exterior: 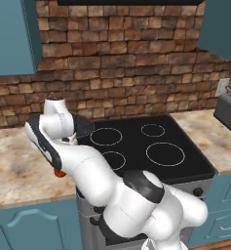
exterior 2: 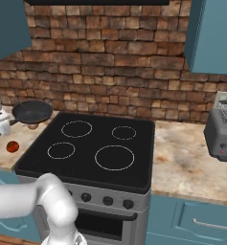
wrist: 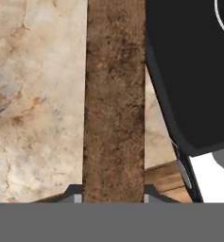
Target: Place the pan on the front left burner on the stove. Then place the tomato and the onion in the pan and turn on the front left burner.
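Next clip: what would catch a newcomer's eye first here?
The brown wooden handle running up the hand view, clamped in the shut gripper. The dark pan is left of the stove, beyond its back-left corner, off the back left burner. The red tomato lies on the left counter.

We see a glossy white arm (exterior: 95,180) of thick rounded segments, with dark grey-black bands at its joints. One black cap sits on the bulky lower joint; a black stripe rims the upper link.
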{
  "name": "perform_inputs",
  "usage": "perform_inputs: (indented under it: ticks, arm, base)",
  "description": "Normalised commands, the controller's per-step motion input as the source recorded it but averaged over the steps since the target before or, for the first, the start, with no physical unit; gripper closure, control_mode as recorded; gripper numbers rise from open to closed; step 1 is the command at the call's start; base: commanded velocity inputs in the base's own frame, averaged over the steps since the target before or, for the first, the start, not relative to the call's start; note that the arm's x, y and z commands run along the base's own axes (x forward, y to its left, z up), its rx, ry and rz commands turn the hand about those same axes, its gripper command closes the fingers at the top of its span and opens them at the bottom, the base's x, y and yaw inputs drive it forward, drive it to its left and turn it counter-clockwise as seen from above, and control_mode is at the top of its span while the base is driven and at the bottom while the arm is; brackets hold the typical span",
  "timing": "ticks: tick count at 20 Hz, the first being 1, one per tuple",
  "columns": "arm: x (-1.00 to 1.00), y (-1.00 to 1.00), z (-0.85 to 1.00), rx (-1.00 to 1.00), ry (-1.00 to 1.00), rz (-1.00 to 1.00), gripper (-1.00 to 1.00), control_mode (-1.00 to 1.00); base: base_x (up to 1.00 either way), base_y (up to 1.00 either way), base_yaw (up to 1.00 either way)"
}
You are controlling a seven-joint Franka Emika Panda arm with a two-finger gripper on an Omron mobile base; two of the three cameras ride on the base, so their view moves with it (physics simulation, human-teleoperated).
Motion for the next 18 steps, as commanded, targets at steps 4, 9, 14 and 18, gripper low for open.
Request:
perform_inputs:
  ticks: [4,9,14,18]
  arm:
    - [-0.13,-0.39,0.0,0.0,0.0,-0.24,1.0,-1.0]
    - [-0.03,-0.25,0.0,-0.01,0.0,-0.17,1.0,-1.0]
    - [-0.03,-0.17,-0.02,-0.05,0.07,-0.12,1.0,-1.0]
    - [-0.06,-0.22,-0.07,-0.07,0.13,-0.13,1.0,-1.0]
  base:
    - [0.0,0.0,0.0]
    - [0.0,0.0,0.0]
    - [0.0,0.0,0.0]
    - [0.0,0.0,0.0]
